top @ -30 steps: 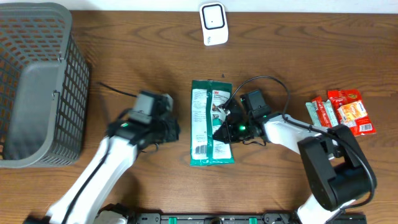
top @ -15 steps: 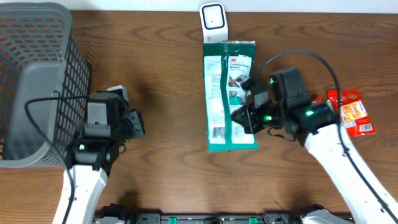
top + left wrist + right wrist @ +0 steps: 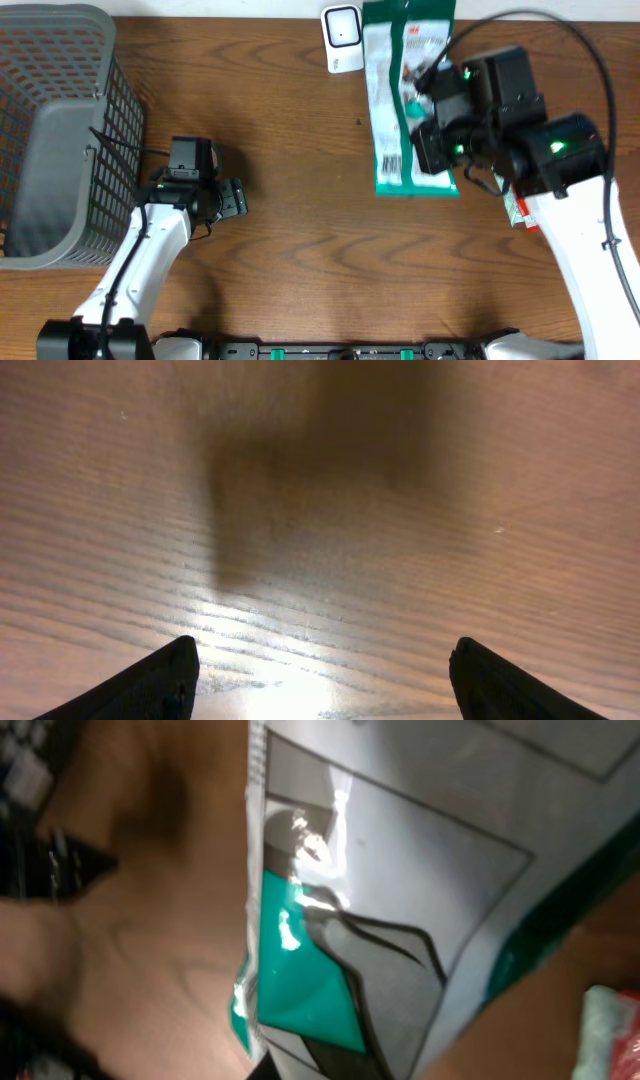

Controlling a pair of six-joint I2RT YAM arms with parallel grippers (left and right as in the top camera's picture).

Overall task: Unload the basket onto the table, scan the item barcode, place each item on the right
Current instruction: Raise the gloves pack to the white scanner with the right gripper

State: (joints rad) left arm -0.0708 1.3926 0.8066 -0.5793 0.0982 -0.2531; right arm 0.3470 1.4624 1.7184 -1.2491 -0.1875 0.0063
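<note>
The right fingers (image 3: pixel 432 150) gripped the green-and-white packet (image 3: pixel 405 100), its top just beside the white scanner (image 3: pixel 342 38); the left fingers (image 3: pixel 150 685) stood spread and empty over the counter (image 3: pixel 300 250) near the basket (image 3: pixel 60 130)

L gripper (image 3: pixel 235 198) jaws wide (low); R gripper (image 3: pixel 428 150) clamped, raised.

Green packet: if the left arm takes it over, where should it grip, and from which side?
Probably its free left long edge, approached from the left. The green packet is a thin flat pouch, and the right gripper is clamped on its right edge, so that side is taken. The left gripper is open and empty.
</note>
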